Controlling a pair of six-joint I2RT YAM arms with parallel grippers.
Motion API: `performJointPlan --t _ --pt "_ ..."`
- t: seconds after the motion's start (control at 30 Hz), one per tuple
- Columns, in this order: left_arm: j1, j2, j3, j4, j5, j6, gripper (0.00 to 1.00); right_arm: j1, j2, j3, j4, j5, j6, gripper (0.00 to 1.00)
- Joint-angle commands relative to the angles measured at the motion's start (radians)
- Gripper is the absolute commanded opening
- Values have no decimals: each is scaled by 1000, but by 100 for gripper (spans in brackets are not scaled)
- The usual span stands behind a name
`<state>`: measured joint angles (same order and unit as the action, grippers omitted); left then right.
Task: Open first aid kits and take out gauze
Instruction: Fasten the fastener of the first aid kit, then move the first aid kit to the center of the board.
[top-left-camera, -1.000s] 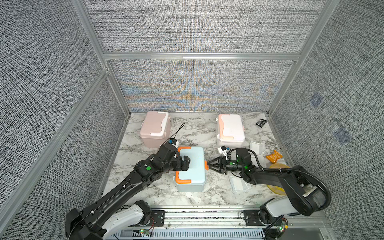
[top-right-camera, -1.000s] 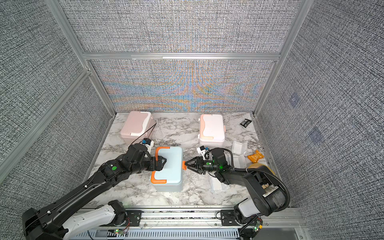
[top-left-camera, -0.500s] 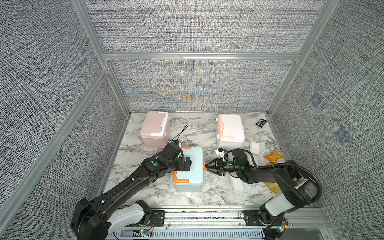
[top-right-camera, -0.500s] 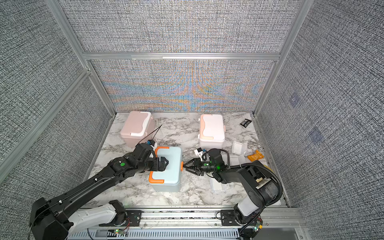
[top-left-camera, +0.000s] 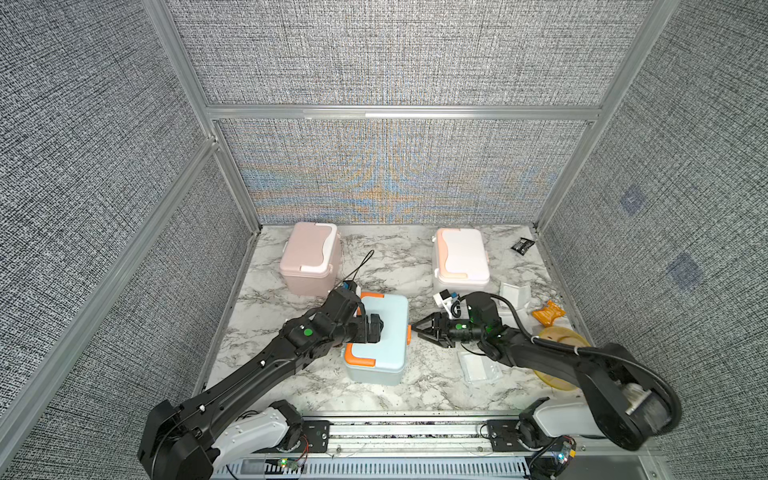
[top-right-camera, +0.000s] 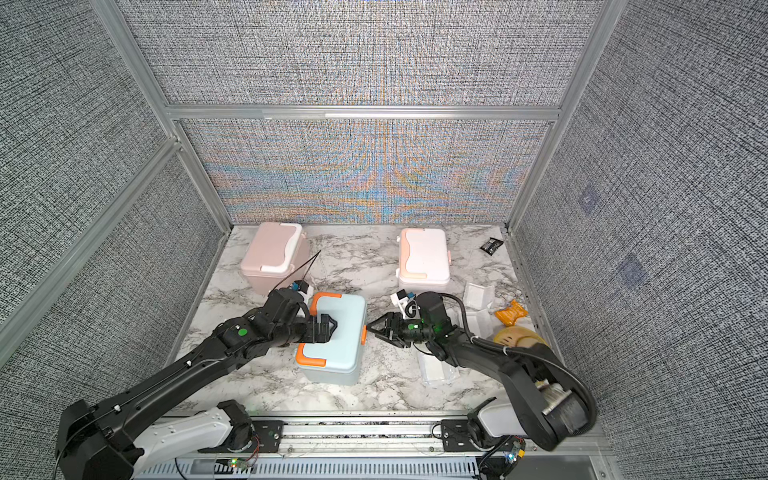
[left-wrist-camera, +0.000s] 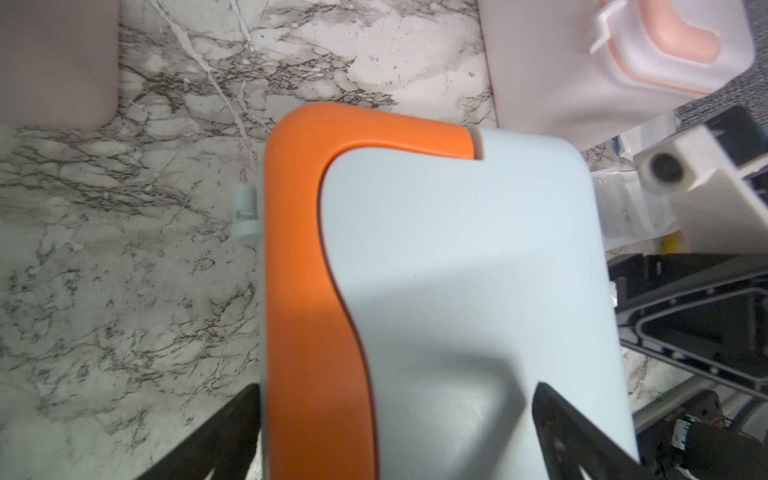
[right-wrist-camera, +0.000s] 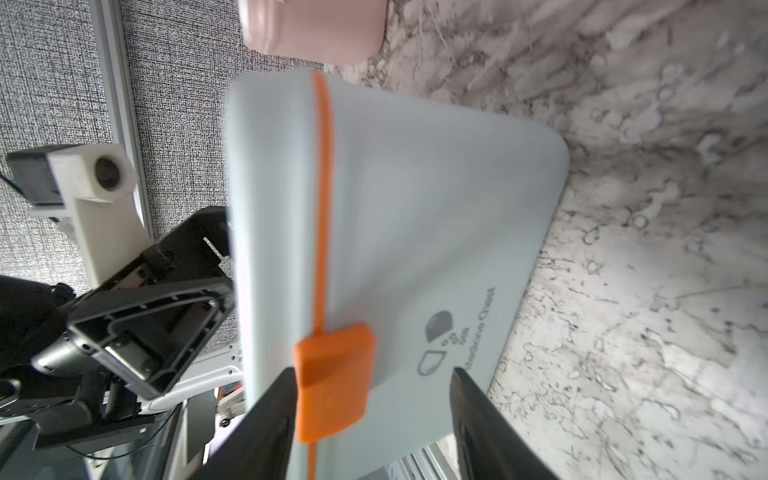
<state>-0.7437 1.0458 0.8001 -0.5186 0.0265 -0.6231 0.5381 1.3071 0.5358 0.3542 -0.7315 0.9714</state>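
Note:
The light blue first aid kit (top-left-camera: 382, 332) (top-right-camera: 338, 332) with an orange handle (left-wrist-camera: 307, 270) stands shut in the middle. My left gripper (top-left-camera: 376, 328) (top-right-camera: 330, 328) (left-wrist-camera: 395, 388) is open over its lid, one finger outside the handle edge, the other on the lid. My right gripper (top-left-camera: 415, 327) (top-right-camera: 370, 328) (right-wrist-camera: 372, 374) is open at the kit's right side, straddling the orange latch (right-wrist-camera: 332, 374), one finger touching it. The pink kit (top-left-camera: 309, 257) and the white and peach kit (top-left-camera: 459, 259) stand shut at the back. Gauze pads (top-left-camera: 478, 365) (top-left-camera: 513, 295) lie on the right.
A small black packet (top-left-camera: 523, 245) lies in the back right corner. An orange packet (top-left-camera: 548, 312) and a yellow round thing (top-left-camera: 561, 336) sit by the right wall, partly under my right arm. Grey walls close in three sides of the marble table (top-left-camera: 291, 374).
My right gripper has stayed at the blue kit's latch and its jaws have widened. My left arm has shifted a little while its gripper stays over the lid.

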Motion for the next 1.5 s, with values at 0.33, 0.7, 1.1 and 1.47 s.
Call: performJointPlan --t 0.33,0.7,1.1,1.47 --pt "0 -204 -84 -72 88 -79 100 99 -330 167 -676 261 -321 82" --pt "0 -456 -203 -97 96 -144 99 566 -329 230 -817 716 -503 99" --pt "0 -332 -205 65 46 -138 100 834 -74 335 -793 1081 -467 99" --pt "17 -33 -69 199 35 -25 100 632 -14 320 -699 1023 -338 99"
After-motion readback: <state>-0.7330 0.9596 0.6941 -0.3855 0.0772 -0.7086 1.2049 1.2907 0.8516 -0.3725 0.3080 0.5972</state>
